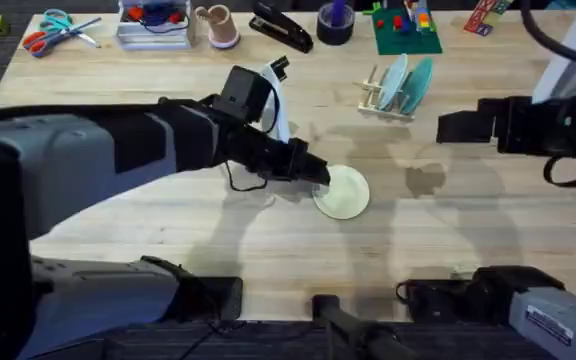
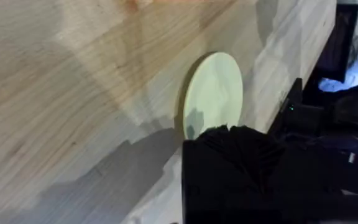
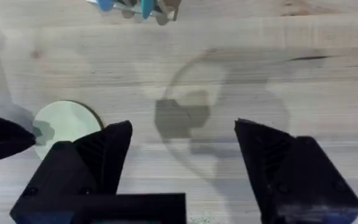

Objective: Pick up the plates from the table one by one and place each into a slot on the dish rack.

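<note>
A pale cream-yellow plate (image 1: 344,192) lies on the wooden table (image 1: 468,230) near the middle. My left gripper (image 1: 316,176) reaches across and sits at the plate's left edge, over its rim. The left wrist view has the plate (image 2: 214,90) just beyond the gripper's black body. The dish rack (image 1: 380,97) stands behind it and holds a light blue plate (image 1: 393,82) and a teal plate (image 1: 416,84) upright. My right gripper (image 1: 456,126) hovers right of the rack, open and empty (image 3: 182,155), above bare wood. Its wrist view also catches the cream plate (image 3: 67,124) and the rack (image 3: 138,7).
Along the far edge sit scissors (image 1: 53,30), a clear tray (image 1: 153,28), a cup (image 1: 218,25), a black stapler (image 1: 280,28), a dark tape roll (image 1: 335,22) and a green board with bricks (image 1: 406,30). Bare wood lies between the plate and the rack.
</note>
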